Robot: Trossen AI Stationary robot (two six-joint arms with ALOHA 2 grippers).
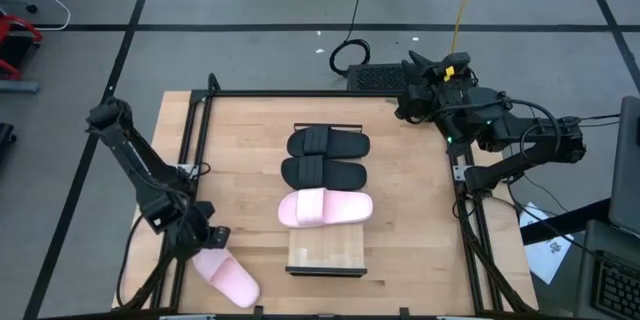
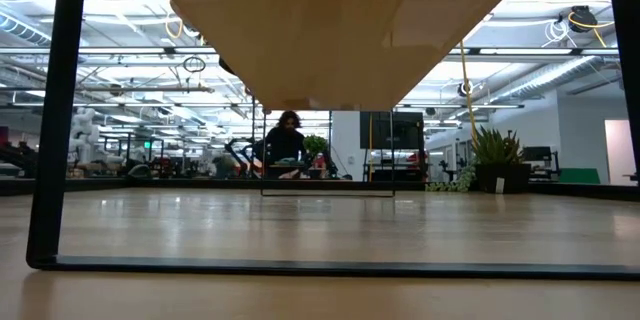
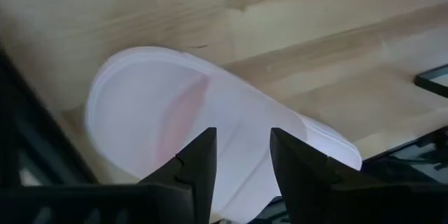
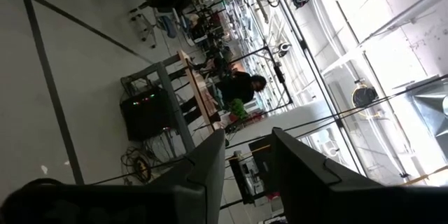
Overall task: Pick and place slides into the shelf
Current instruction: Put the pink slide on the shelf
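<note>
The shelf is a pale board lying down the middle of the table. Two black slides and one pink slide lie across it, soles down. The second pink slide lies on the table at its near left corner. It fills the left wrist view. My left gripper is open just above this slide's strap end, both fingers over the strap. My right gripper is open and empty, beyond the table's far right corner. My left gripper's fingers stand over the pink slide's strap, coming slanting from above. I cannot tell whether they touch it. The slide lies flat on the table.
A black metal frame runs round the table's edges, close to the corner slide. The low view shows the shelf's underside, a black frame leg and a person far off in the room. Bare tabletop lies left of the shelf.
</note>
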